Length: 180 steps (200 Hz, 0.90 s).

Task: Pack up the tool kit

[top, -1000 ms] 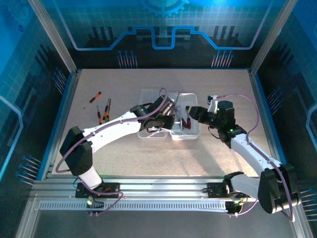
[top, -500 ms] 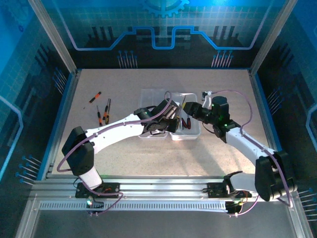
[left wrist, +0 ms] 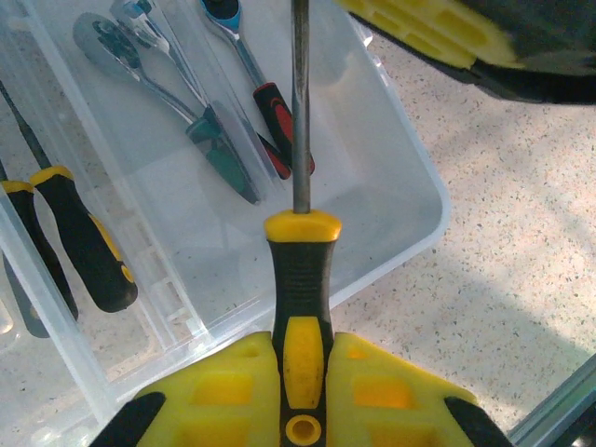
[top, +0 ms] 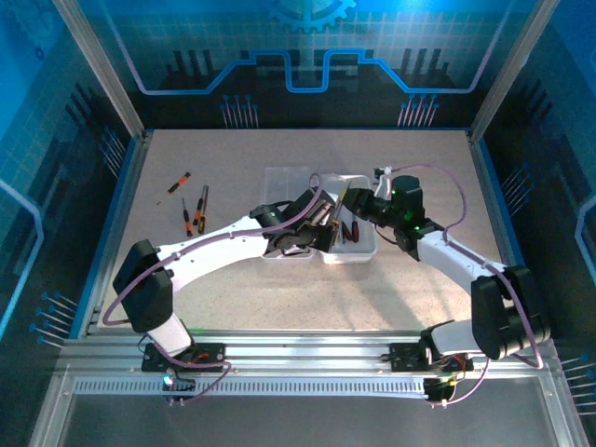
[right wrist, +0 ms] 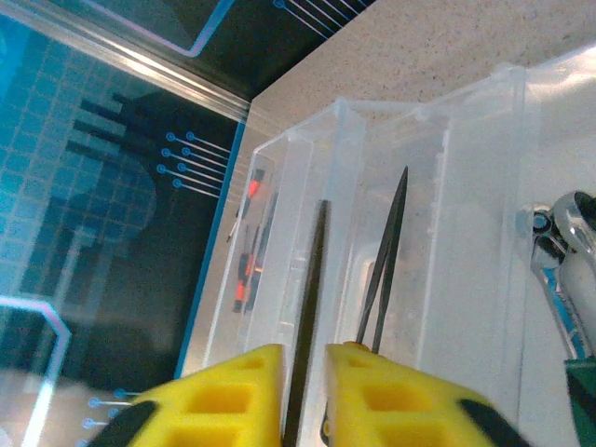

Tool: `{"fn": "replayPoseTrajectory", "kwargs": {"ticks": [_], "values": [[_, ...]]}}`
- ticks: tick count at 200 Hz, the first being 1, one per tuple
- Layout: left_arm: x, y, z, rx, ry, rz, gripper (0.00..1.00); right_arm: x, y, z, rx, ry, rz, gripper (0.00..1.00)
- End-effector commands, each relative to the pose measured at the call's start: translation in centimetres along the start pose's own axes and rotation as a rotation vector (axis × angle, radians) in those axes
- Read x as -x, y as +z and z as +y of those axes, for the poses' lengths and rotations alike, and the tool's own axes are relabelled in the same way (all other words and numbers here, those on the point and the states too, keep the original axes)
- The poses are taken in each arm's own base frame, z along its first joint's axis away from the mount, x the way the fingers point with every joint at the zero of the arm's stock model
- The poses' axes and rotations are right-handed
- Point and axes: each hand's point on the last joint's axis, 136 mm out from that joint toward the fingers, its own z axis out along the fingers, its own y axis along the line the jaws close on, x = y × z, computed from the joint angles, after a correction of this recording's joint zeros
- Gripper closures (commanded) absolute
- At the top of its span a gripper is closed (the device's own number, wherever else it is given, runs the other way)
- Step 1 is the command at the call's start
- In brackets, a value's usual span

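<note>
Clear plastic case (top: 363,256) mid-table holds several tools (left wrist: 222,156); left gripper (left wrist: 300,352) clamps a yellow-handled screwdriver (left wrist: 300,279) above it, right gripper (right wrist: 304,361) nearly shut round its shaft, grip unclear; loose screwdrivers (top: 194,212) wait near the left edge

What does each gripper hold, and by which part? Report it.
Left gripper: screwdriver, by its handle. Right gripper: fingers flank its shaft; grip unclear.

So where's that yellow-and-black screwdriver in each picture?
Top view: screwdriver at centre, above the clear case.
Left wrist: centre, handle at the bottom, shaft pointing up.
Right wrist: its dark shaft, bottom centre, between yellow fingers.
Shared landmark: the clear case.
</note>
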Motion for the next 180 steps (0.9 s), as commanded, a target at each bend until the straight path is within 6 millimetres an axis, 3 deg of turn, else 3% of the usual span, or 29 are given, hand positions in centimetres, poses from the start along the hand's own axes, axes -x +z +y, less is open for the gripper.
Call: {"fn": "replayPoseTrajectory", "kwargs": {"ticks": [1, 25, 46, 71, 90, 110, 112, 119, 149, 166, 180], "values": [[0.2, -1.3, -0.7, -0.032, 0.003, -0.014, 0.99, 0.6, 0.3, 1.9, 0.057, -0.026, -0.007, 0.92], [0.1, -1.2, -1.0, -0.041, -0.001, -0.011, 0.94, 0.6, 0.2, 2.0, 0.057, -0.03, -0.01, 1.0], [0.2, -1.4, -1.0, -0.041, -0.001, -0.011, 0.67, 0.8, 0.1, 2.0, 0.051, -0.045, -0.017, 1.0], [1.2, -3.5, 0.0, 0.008, 0.019, -0.071, 0.34, 1.2, 0.4, 2.0, 0.033, -0.077, -0.016, 1.0], [2.4, -5.9, 1.8, 0.081, 0.02, -0.156, 0.19, 1.5, 0.9, 1.8, 0.014, -0.104, -0.002, 1.0], [3.2, -8.3, 5.2, 0.177, -0.034, -0.234, 0.11, 1.1, 2.2, 0.9, -0.003, -0.112, 0.044, 1.0], [3.4, -8.6, 5.7, 0.186, -0.046, -0.243, 0.11, 1.9, 2.3, 1.9, 0.015, -0.126, 0.031, 1.0], [3.4, -9.2, 7.3, 0.217, -0.084, -0.26, 0.11, 2.0, 2.8, 1.9, 0.016, -0.133, 0.036, 1.0], [2.1, -11.3, 14.0, 0.303, -0.304, -0.301, 0.09, 0.1, 5.3, 0.8, -0.031, -0.153, 0.134, 1.0], [1.0, -11.9, 16.5, 0.323, -0.389, -0.312, 0.08, -0.9, 6.5, 0.3, -0.05, -0.168, 0.182, 1.0], [0.3, -12.1, 17.4, 0.324, -0.421, -0.317, 0.08, -1.5, 7.3, -0.1, -0.07, -0.177, 0.213, 1.0]]}}
